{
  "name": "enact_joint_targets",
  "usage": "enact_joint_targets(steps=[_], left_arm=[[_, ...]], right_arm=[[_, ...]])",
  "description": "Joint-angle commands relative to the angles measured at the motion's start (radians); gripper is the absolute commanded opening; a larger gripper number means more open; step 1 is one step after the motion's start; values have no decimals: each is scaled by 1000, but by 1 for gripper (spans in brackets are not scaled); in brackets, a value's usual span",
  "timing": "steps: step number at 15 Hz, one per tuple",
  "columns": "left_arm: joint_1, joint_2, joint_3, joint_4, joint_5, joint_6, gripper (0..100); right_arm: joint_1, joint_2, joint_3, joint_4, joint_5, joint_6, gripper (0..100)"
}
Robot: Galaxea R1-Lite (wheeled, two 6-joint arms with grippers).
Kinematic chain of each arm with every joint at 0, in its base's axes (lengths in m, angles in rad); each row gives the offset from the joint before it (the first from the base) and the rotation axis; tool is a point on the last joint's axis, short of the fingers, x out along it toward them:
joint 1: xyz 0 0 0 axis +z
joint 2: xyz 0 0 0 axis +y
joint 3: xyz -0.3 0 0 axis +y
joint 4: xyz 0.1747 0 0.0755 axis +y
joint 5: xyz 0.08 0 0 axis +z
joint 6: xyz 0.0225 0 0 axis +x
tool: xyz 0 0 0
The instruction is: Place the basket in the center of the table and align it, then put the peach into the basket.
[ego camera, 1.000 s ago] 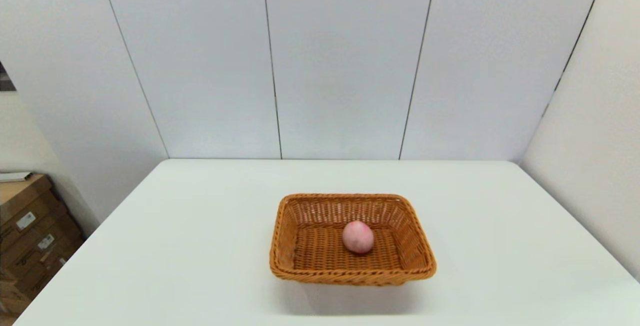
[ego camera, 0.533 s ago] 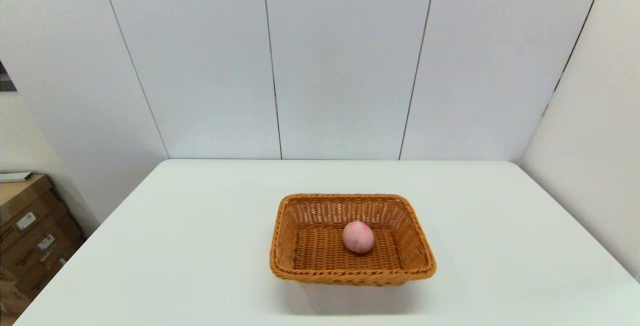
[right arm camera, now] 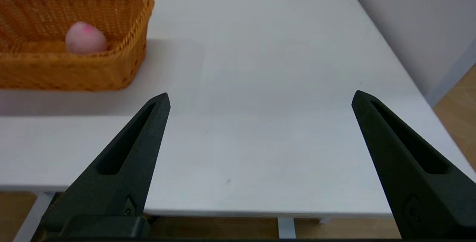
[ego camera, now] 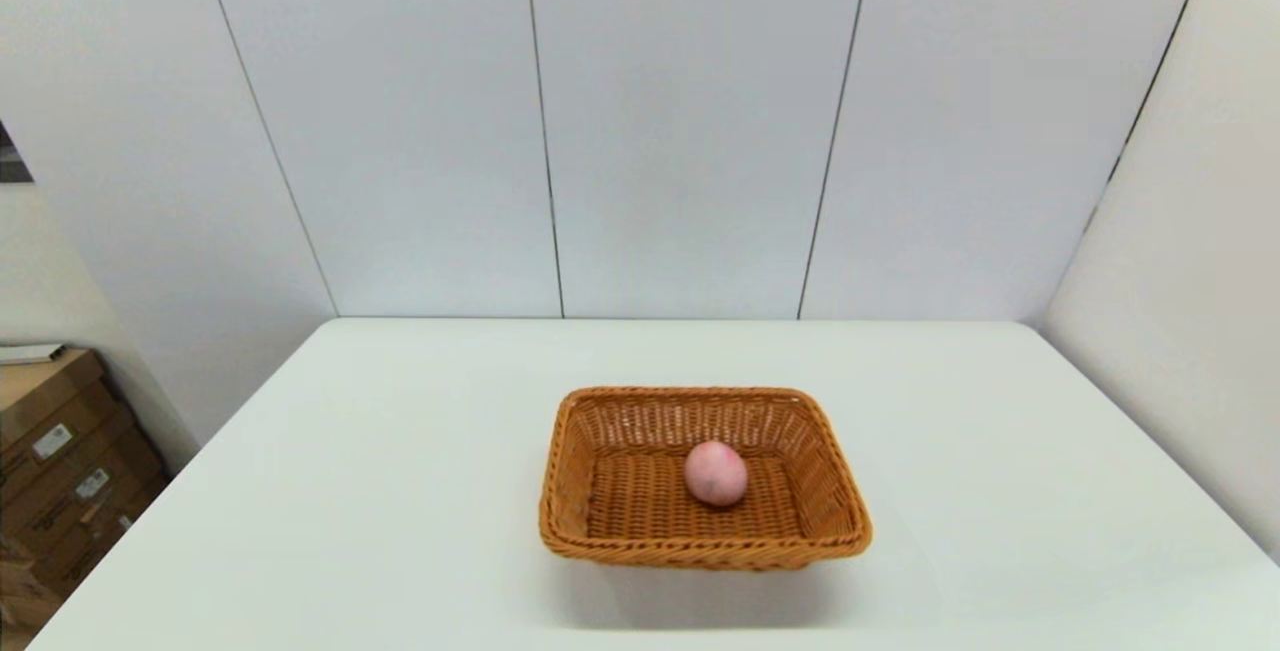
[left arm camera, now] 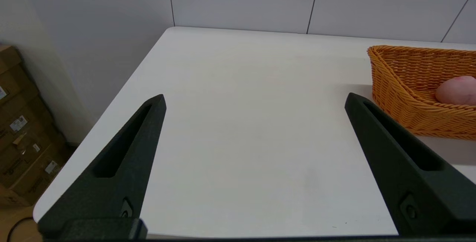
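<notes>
The orange-brown wicker basket (ego camera: 620, 516) stands squarely near the middle of the white table (ego camera: 350, 491). Inside it, right of its centre, rests the pale pink peach (ego camera: 716, 473). Neither arm shows in the head view. My left gripper (left arm camera: 254, 99) hangs open over the table's near left part, with the basket (left arm camera: 405, 100) and peach (left arm camera: 455, 90) off to its side. Over the near right edge, the right gripper (right arm camera: 260, 97) is open too, well apart from the basket (right arm camera: 70, 74) and the peach (right arm camera: 85, 38). Both hold nothing.
Cardboard boxes (ego camera: 60, 471) are stacked on the floor past the table's left side, also seen as boxes (left arm camera: 18, 130) from the left wrist. White wall panels close the back and the right side. The table's near edge (right arm camera: 223, 208) lies under the right gripper.
</notes>
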Motion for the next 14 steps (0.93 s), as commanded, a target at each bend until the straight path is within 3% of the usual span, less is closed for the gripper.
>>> enact_joint_targets(steps=[1, 14], left_arm=[[0, -2, 1, 0, 1, -1, 100], [0, -2, 0, 0, 1, -1, 100]], right_arm=[[-1, -20, 13, -6, 2, 1, 100], [-1, -20, 13, -6, 2, 2, 100]])
